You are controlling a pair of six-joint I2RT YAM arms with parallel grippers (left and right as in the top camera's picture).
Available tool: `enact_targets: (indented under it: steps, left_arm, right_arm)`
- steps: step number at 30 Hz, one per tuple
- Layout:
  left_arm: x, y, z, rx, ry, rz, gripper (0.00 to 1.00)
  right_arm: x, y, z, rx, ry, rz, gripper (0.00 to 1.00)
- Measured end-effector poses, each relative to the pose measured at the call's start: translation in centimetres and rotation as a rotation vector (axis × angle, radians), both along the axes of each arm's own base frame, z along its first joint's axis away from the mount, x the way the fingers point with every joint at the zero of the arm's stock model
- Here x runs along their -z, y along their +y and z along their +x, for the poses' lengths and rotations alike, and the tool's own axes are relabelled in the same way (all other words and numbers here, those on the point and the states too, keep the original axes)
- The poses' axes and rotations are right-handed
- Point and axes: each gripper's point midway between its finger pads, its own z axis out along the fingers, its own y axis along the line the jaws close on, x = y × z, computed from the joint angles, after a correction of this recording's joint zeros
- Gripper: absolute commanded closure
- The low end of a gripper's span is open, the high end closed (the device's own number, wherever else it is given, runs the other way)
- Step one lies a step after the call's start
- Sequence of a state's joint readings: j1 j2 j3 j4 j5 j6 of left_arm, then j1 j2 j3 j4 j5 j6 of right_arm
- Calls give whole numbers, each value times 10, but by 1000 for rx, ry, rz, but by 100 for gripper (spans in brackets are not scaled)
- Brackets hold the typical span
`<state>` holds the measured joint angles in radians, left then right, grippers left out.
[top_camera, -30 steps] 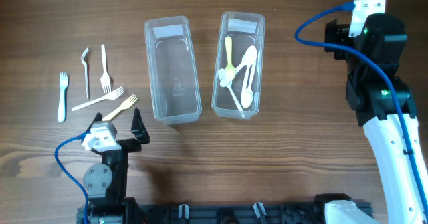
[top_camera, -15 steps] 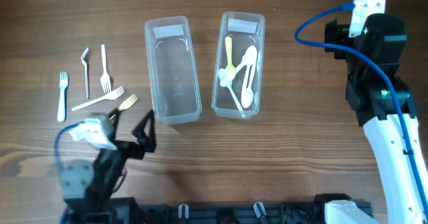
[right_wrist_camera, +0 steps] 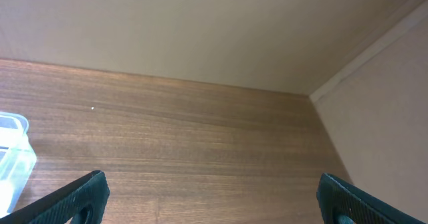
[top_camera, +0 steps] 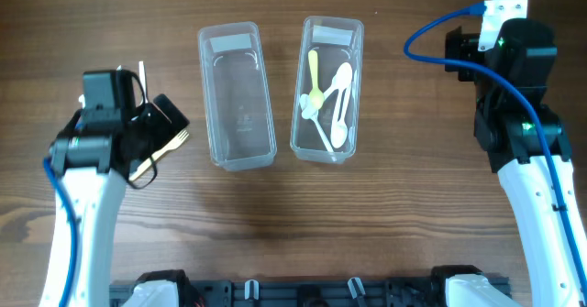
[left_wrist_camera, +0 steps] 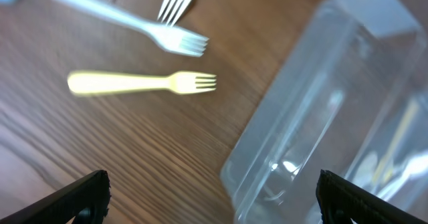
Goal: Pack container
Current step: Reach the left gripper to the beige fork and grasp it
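The empty container (top_camera: pixel 237 96) lies on the far half of the desk (top_camera: pixel 367 215), a little to the left of its middle, with its long side running from the far edge toward the near edge. Just beside it on the right, but not touching, stands the second container (top_camera: pixel 327 87), and this one holds several spoons (top_camera: pixel 337 105), white ones and a yellow one.

The left gripper (left_wrist_camera: pixel 212 200) hovers near the left edge of the desk, just beside the near left corner of the empty container. Its fingers are spread wide and hold nothing. In the left wrist view, the near end of the empty container fills the right side. A yellow fork (left_wrist_camera: pixel 144 83) lies flat on the wood to the left, with its tines pointing toward the container. A white fork (left_wrist_camera: pixel 134 27) lies close beyond it. From overhead the arm covers most of the forks, so we cannot tell how many there are.

The right gripper (right_wrist_camera: pixel 214 200) is high near the far right corner of the desk, well apart from both containers, also spread and holding nothing.
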<state>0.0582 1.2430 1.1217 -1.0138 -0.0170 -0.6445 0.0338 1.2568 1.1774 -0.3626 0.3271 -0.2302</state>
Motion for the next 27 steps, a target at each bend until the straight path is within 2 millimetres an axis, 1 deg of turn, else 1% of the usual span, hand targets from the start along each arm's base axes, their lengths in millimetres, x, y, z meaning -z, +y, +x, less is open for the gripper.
enact_targets:
  steps: [1, 2, 3, 4, 5, 7, 8, 11, 13, 14, 16, 21, 25, 27]
  left_arm:
    - [13, 1, 1, -122, 50, -54, 0]
    - [29, 0, -6, -264, 124, -108, 0]
    - [40, 0, -11, -388, 182, -144, 0]
    - [50, 2, -17, -508, 236, -156, 0]
    - [61, 5, -18, -594, 272, -152, 0]
    - [80, 11, -21, -703, 334, -123, 0]
    - [95, 15, -26, -787, 388, -89, 0]
    - [114, 22, -31, -930, 436, -49, 0]
    - [127, 28, -28, -1027, 436, -46, 0]
    - [132, 33, -25, -1065, 429, -53, 0]
    - [136, 41, -24, -1114, 422, -60, 0]
    - [139, 64, -24, -1200, 402, -83, 0]
    - [140, 68, -14, -1209, 354, -106, 2]
    - [147, 70, -4, -1208, 305, -132, 4]
  right_arm:
    - [0, 0, 0, 0, 0, 0, 0]
    - [0, 0, 0, 0, 0, 0, 0]
    - [0, 0, 0, 0, 0, 0, 0]
    - [0, 0, 0, 0, 0, 0, 0]
    - [0, 0, 0, 0, 0, 0, 0]
    - [0, 0, 0, 0, 0, 0, 0]
    - [0, 0, 0, 0, 0, 0, 0]
    - [0, 0, 0, 0, 0, 0, 0]
    - [0, 0, 0, 0, 0, 0, 0]
    - [0, 0, 0, 0, 0, 0, 0]
    - [0, 0, 0, 0, 0, 0, 0]
    - [0, 0, 0, 0, 0, 0, 0]
    - [0, 0, 0, 0, 0, 0, 0]
    - [0, 0, 0, 0, -1, 0, 0]
